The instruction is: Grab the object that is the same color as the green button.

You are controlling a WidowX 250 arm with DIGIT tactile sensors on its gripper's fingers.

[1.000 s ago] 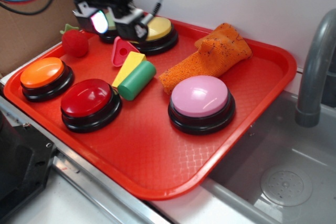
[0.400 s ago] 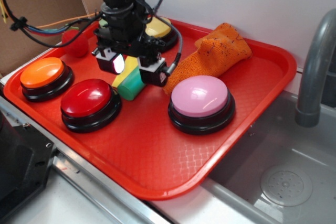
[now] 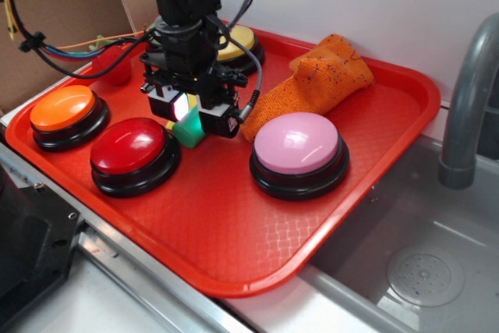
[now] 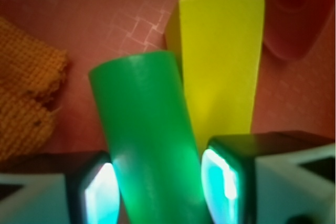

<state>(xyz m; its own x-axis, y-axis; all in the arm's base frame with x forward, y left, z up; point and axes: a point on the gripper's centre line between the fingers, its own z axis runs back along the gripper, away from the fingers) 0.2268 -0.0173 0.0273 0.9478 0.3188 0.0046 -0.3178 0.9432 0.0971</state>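
Arm lowered onto blocks since a second ago | fingers (image 4: 157,192) spread, straddling green cylinder (image 4: 147,135) beside yellow wedge (image 4: 223,61) | squeeze and lift remain

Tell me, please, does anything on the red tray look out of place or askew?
Only small things. The orange cloth lies crumpled at the tray's back. The green cylinder lies on its side, slanted against the yellow wedge, between the hand's pads.

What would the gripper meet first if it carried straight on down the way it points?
The green cylinder, lying between the fingers of the gripper; beneath it, probably the red tray.
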